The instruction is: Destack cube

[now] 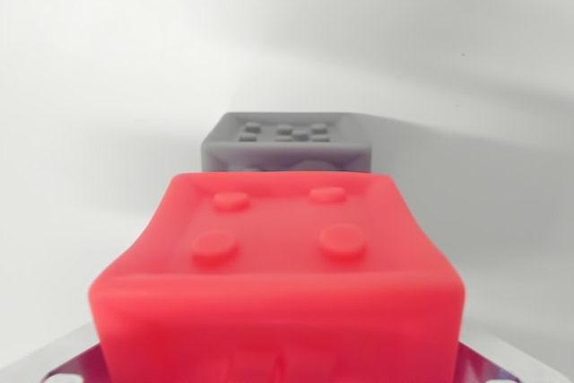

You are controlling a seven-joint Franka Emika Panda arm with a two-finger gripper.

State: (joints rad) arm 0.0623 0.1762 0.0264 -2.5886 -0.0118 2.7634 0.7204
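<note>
You've got the red cube (278,266) close up, four-stud face upward, no obvious long axis. Grey cube (287,143) sits just behind it, studs up. Gripper (278,369) state: can't tell.

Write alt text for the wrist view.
A red cube with four raised studs on top fills the foreground, close to the camera. Behind it sits a smaller-looking grey cube on a white surface.
</note>
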